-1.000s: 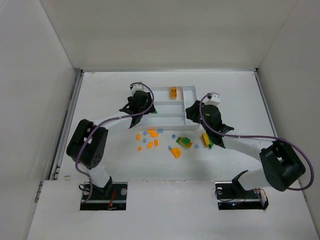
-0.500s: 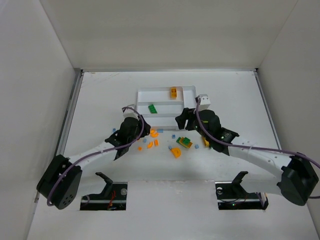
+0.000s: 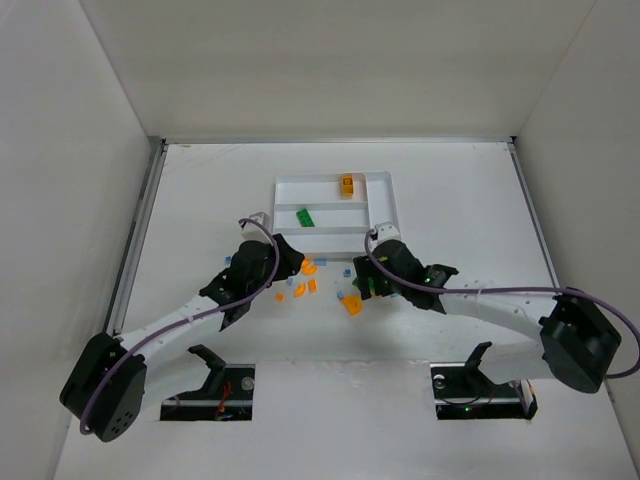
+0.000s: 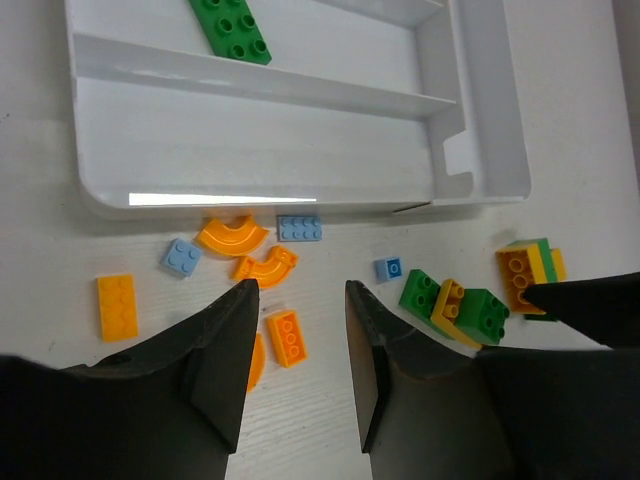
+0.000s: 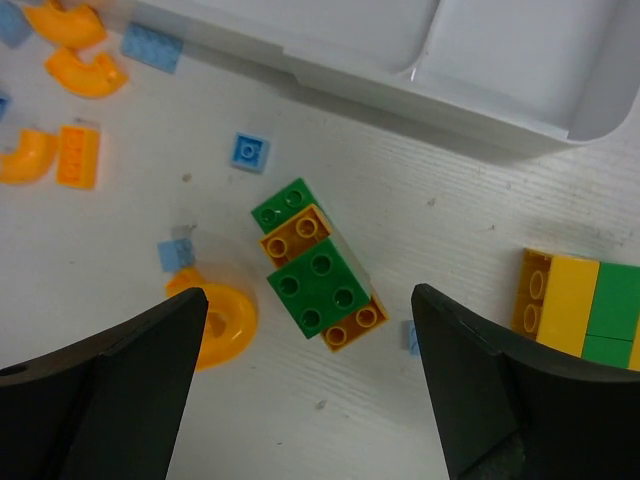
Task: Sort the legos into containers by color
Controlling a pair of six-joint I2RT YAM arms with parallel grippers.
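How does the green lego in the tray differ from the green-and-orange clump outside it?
The long green plastic brick is one colour and lies in a slot of the white plastic tray. The green-and-orange brick clump is several pieces joined, on the table outside the tray. Both face studs up.

Most legos just in frt of tray; 2 pcs inside

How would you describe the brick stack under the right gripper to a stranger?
Find the white tray, then the table just in front of its near right corner, between the open fingers of the right gripper. It is the tilted stack with a green square brick over orange ones; the orange ring beside it is one colour.
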